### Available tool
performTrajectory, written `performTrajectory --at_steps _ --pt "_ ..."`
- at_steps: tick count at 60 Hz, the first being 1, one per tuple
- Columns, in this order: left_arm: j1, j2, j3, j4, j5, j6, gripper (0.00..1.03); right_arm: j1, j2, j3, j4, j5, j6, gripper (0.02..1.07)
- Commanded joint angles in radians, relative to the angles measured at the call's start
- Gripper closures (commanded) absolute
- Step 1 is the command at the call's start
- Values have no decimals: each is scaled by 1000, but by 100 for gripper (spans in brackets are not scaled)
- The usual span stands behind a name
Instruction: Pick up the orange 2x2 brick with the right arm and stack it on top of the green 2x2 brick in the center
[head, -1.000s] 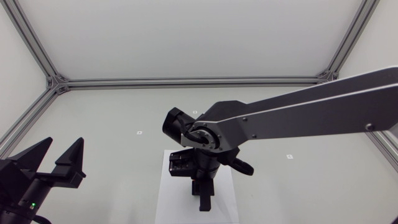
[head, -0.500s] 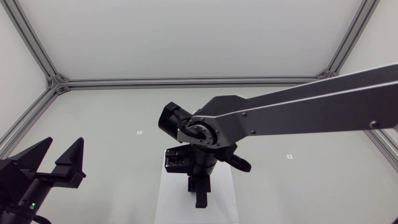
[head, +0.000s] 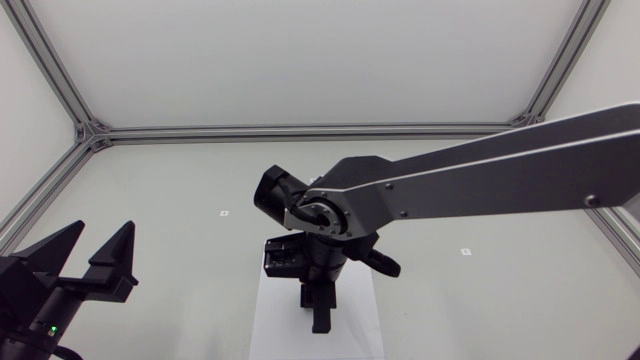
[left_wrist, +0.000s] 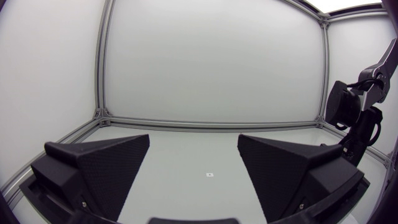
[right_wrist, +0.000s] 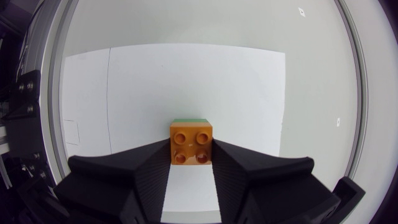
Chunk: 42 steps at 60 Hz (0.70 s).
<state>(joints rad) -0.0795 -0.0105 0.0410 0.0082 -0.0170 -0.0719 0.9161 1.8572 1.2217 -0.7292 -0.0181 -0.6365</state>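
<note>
1. The table (head: 150, 200) is pale grey, with a metal frame along its edges. In the head view I count two small white marks (head: 224, 213) on it.
2. My right arm (head: 480, 185) comes in from the right side and reaches past the middle. Its wrist hides both bricks from the head view.
3. My left gripper (left_wrist: 194, 158) is near the left edge, well apart from the paper. Its fingers stand wide apart with nothing between them.
4. One white sheet of paper (right_wrist: 236, 93) lies in the centre of the table. My right arm covers part of it in the head view.
5. My right gripper (right_wrist: 191, 163) points down over the sheet. Its two fingers press the orange 2x2 brick (right_wrist: 191, 143) from two sides.
6. There is one orange brick, and its four studs show.
7. Of the one green 2x2 brick (right_wrist: 189, 120) only a thin strip shows, under the orange one. I cannot tell if they touch.
</note>
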Motion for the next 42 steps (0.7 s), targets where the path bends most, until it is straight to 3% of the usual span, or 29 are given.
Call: performTrajectory --at_steps 1,42 --pt "6 -2 -41 -10 -3 -19 4 -2 25 -36 2 6 3 69" --pt "6 -2 -41 -10 -3 -20 4 -8 37 -37 17 9 3 69"
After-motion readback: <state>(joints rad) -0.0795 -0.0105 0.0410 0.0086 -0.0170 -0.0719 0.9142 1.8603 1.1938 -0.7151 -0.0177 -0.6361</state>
